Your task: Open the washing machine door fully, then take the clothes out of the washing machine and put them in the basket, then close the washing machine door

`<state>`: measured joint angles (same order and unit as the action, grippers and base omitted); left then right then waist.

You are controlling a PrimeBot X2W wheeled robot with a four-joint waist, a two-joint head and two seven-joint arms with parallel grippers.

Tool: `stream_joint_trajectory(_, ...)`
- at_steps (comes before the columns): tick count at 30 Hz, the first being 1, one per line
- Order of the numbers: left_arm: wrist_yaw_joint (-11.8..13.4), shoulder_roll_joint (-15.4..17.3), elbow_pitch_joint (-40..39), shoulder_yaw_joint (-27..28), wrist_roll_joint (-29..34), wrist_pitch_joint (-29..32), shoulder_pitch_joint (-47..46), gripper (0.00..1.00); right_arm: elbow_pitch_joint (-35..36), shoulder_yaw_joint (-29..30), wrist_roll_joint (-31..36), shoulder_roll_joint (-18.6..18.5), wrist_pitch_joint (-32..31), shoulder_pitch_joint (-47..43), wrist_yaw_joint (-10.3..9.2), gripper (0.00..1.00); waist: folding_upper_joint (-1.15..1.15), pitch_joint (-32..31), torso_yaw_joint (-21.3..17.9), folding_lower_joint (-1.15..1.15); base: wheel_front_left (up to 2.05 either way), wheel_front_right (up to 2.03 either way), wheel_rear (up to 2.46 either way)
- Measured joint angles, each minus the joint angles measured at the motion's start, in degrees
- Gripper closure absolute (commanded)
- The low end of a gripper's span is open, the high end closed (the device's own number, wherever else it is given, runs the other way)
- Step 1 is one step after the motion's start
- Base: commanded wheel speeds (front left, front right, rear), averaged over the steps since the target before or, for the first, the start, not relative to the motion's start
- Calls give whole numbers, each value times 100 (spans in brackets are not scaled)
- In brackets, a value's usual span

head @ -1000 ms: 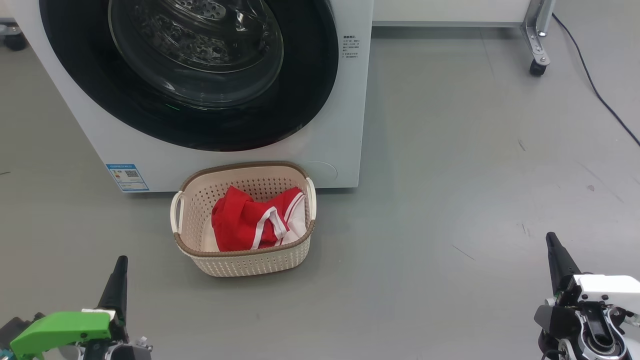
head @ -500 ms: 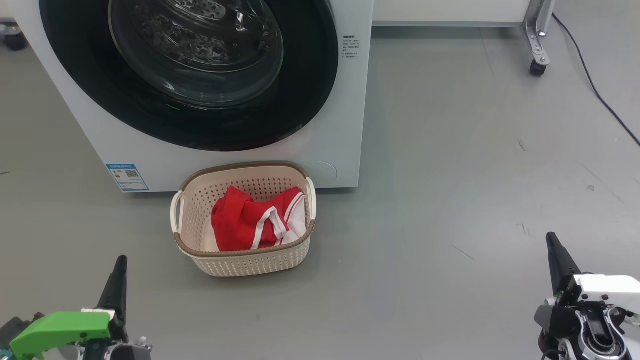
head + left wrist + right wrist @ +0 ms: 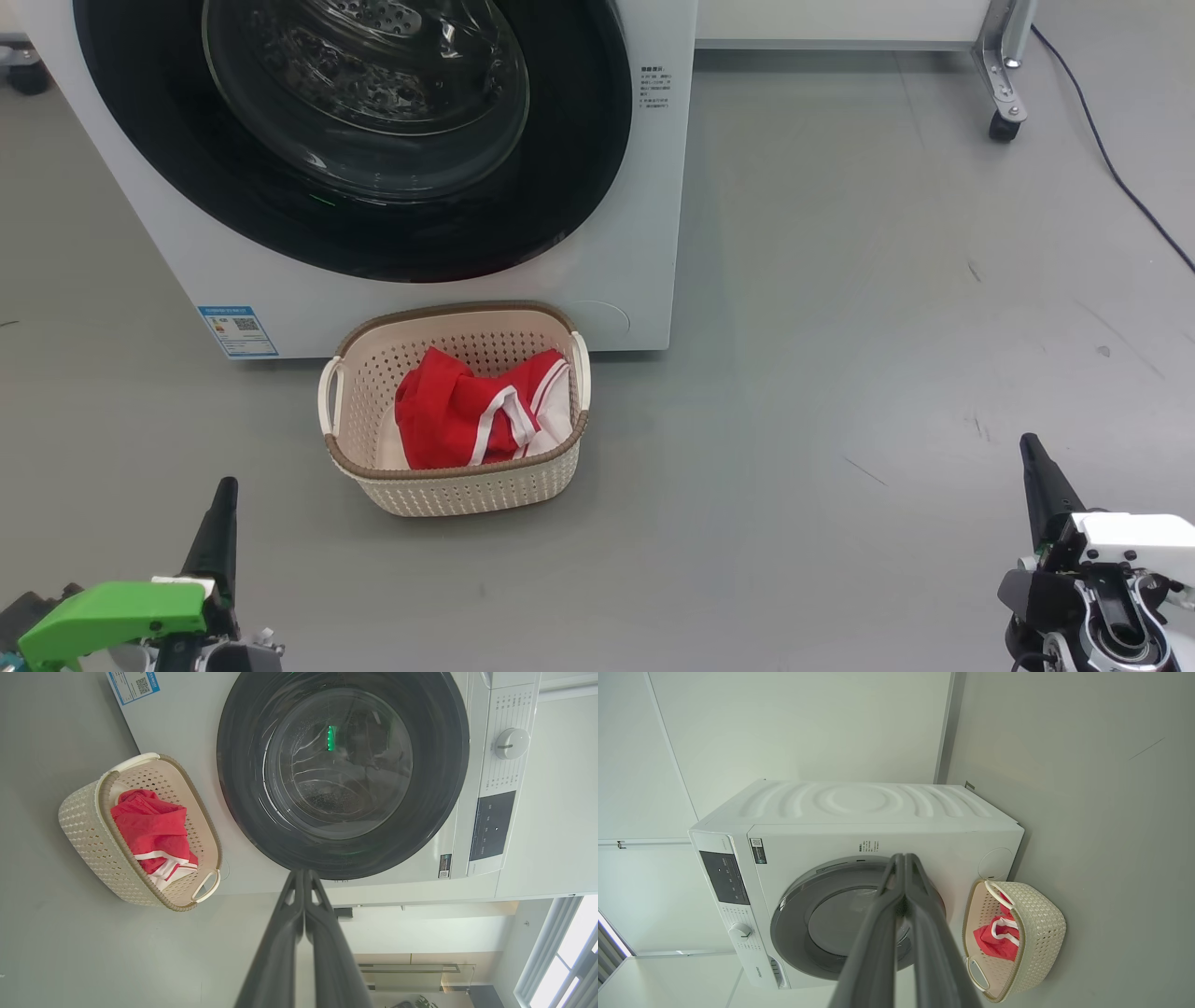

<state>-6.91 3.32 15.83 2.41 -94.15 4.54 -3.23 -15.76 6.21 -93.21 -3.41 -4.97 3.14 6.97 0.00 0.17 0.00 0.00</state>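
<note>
The white washing machine (image 3: 644, 233) (image 3: 486, 756) (image 3: 859, 807) stands ahead with its black-rimmed glass door (image 3: 364, 131) (image 3: 341, 770) (image 3: 840, 924) flat against the front. On the floor before it sits the cream basket (image 3: 467, 490) (image 3: 88, 830) (image 3: 1041, 933), and the red clothes (image 3: 457, 415) (image 3: 152, 830) (image 3: 994, 942) with white trim lie inside. Low at the left, my left gripper (image 3: 224, 490) (image 3: 303, 875) is shut with nothing in it. My right gripper (image 3: 1029, 443) (image 3: 903, 858) is shut and empty at the lower right. Both hang well back from the basket.
Grey floor (image 3: 840, 373) spreads to the right of the machine. A metal frame leg on a castor (image 3: 1004, 121) stands at the back right, with a dark cable (image 3: 1120, 177) running along the floor beside it. Another castor (image 3: 23, 75) sits at the far left.
</note>
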Motion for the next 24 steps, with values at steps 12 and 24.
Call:
stream_joint_trajectory(12, 0, -2, 0, 3, 0, 0, 0, 100, 0, 3, 0, 2, -1, 0, 0, 100, 0, 0, 0, 0, 0, 0, 0)
stream_joint_trajectory(24, 0, -4, -2, 12, 0, 1, 0, 100, 0, 9, 0, 9, -1, 0, 0, 100, 0, 0, 0, 0, 0, 0, 0)
